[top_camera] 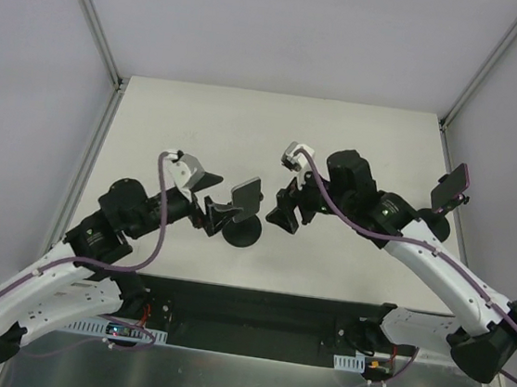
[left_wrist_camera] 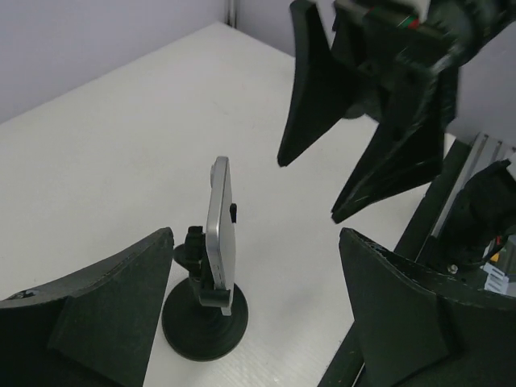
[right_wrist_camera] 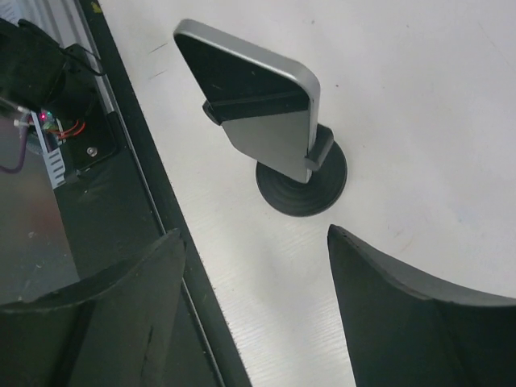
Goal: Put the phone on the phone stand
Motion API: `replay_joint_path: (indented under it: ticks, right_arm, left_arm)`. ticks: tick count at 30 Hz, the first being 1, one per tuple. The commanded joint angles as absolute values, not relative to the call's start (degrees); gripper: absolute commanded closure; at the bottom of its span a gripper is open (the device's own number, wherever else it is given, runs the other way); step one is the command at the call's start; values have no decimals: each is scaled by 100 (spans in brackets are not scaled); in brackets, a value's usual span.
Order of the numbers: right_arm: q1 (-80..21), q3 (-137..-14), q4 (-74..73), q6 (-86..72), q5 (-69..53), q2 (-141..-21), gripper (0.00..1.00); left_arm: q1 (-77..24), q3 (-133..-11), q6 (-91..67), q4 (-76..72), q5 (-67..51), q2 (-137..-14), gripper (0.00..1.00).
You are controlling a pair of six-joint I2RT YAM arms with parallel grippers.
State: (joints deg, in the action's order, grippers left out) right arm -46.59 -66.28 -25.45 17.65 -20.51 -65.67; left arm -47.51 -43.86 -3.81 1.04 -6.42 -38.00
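Note:
A dark phone [top_camera: 247, 195] with a silver-grey edge sits upright in the clip of a black phone stand [top_camera: 242, 233] mid-table. It also shows in the left wrist view [left_wrist_camera: 219, 218] on the stand's disc base [left_wrist_camera: 201, 326], and in the right wrist view [right_wrist_camera: 242, 81] on that stand [right_wrist_camera: 302, 189]. My left gripper [top_camera: 213, 202] is open and empty just left of it, apart from it. My right gripper [top_camera: 281, 210] is open and empty just right of it. A second phone [top_camera: 452, 188] with a pinkish-purple edge stands tilted at the far right; its black stand shows beside my right arm.
The white table [top_camera: 340, 137] is enclosed by grey walls and metal frame posts [top_camera: 92, 16]. A black rail [top_camera: 254, 310] with wiring runs along the near edge between the arm bases. My right gripper's fingers [left_wrist_camera: 310, 89] hang at the top of the left wrist view.

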Motion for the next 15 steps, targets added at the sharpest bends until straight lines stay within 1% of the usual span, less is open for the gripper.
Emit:
replay_joint_path:
  ticks: [1, 2, 6, 12, 15]
  right_arm:
    - [-4588, -7119, -2497, 2759, -3206, -6986, 26]
    - [-4597, -7171, -2487, 3012, -3469, -7066, 27]
    - [-4518, -7785, -2575, 3330, -3691, -7741, 26]
    - [-4386, -8524, -2882, 3620, -3814, -8585, 27]
    - [-4386, -9051, -3233, 3735, -4068, -8998, 30]
  left_arm:
    - [-4685, -4816, -360, 790, -563, -3026, 18]
    - [-4685, -4816, -360, 835, -563, -2893, 18]
    - [-4685, -4825, -343, 1124, -703, -2304, 17]
    - [-4685, -4808, -176, 1607, -580, -1969, 15]
    - [-4685, -4808, -88, 1731, -641, -1934, 15]
